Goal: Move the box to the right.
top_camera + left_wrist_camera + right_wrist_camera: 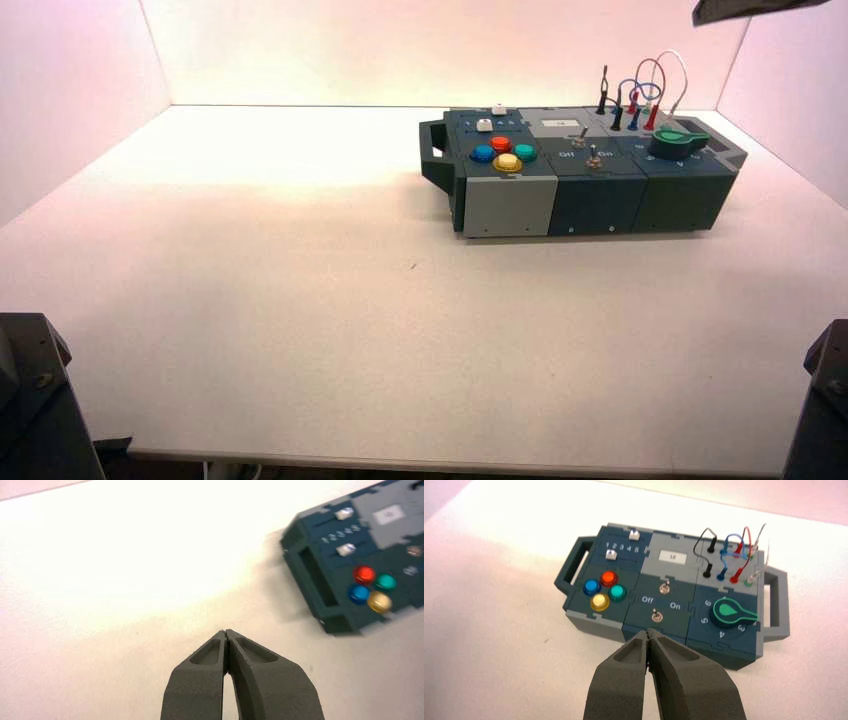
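Observation:
The box (590, 190) is long and dark teal-grey, with a light grey section at its left front and a handle (436, 155) on its left end. It stands on the white table (250, 300), right of centre and toward the back. It bears four round buttons (604, 590), two toggle switches by "Off" and "On", a green knob (729, 611) and looped wires (734, 550). My left gripper (226, 632) is shut and empty over bare table, well left of the box (320, 580). My right gripper (648, 632) is shut and empty, well short of the front side of the box (664, 595).
White walls close the table at the back and both sides. Both arms show at the near corners, the left arm (30, 400) and the right arm (825, 400). A dark object (750, 8) hangs at the top right. The table's front edge (450, 462) is near me.

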### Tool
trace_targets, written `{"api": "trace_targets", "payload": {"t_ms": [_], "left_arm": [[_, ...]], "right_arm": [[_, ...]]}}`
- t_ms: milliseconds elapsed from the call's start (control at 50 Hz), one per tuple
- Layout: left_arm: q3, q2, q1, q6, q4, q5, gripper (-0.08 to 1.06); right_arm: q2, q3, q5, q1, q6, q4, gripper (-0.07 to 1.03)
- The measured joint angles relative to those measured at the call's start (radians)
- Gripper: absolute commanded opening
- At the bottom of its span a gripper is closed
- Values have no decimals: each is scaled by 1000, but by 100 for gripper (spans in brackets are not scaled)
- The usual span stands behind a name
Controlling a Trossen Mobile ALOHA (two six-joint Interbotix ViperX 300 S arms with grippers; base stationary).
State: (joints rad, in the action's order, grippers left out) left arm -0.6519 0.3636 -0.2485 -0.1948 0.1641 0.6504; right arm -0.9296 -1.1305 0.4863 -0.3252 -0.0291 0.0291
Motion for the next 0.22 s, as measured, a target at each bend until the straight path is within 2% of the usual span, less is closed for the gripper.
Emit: {"api": "trace_targets", "payload": {"t_ms": [220], "left_arm": [[-110,230,-2,9,0,3,-3]], "right_arm": [[55,21,9,-6,0,5,-2]]}}
